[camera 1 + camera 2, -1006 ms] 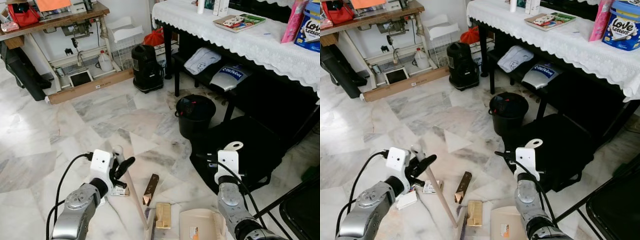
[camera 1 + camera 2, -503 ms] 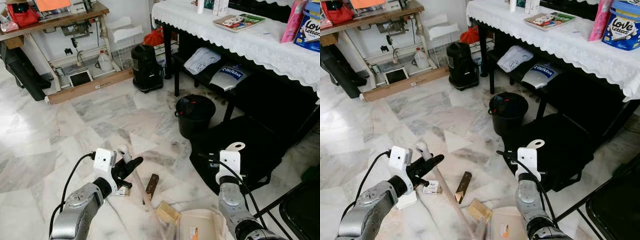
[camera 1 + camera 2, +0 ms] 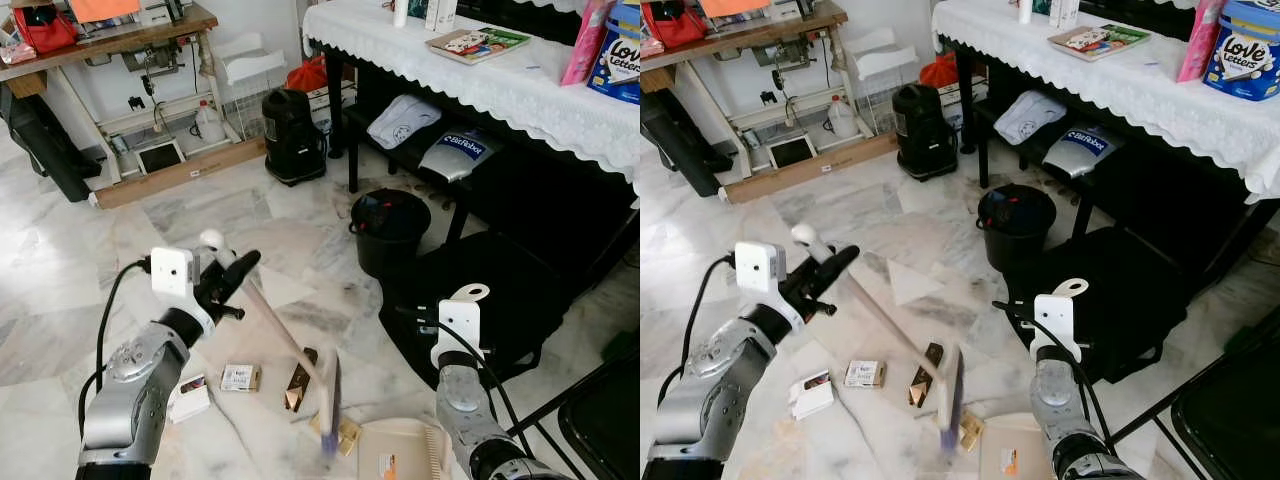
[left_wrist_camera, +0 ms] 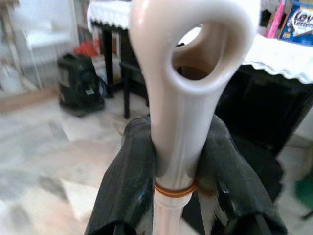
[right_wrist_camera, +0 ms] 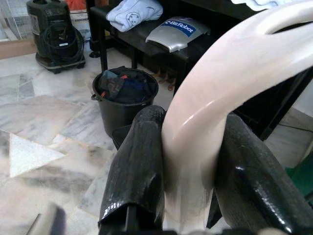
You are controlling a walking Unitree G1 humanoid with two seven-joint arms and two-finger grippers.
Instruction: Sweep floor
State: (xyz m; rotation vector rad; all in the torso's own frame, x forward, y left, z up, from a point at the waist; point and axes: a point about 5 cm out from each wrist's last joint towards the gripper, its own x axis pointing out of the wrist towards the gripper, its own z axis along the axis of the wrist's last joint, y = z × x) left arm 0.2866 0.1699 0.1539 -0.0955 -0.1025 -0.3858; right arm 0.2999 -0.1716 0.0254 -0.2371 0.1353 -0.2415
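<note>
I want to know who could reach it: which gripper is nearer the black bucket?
Right. The right gripper, shut on the dustpan handle, sits just in front of the black bucket; the left gripper, shut on the broom handle, is farther off to its left.

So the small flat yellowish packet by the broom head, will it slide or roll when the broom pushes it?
The yellowish packet looks flat, so it probably slides rather than rolls. It seems small and likely light, so the broom head may flick it aside. The polished marble floor probably lets it skid easily.

Black bucket (image 3: 389,230) beside lace-clothed table (image 3: 480,85) (vacuum (image 3: 293,135) behind)
</note>
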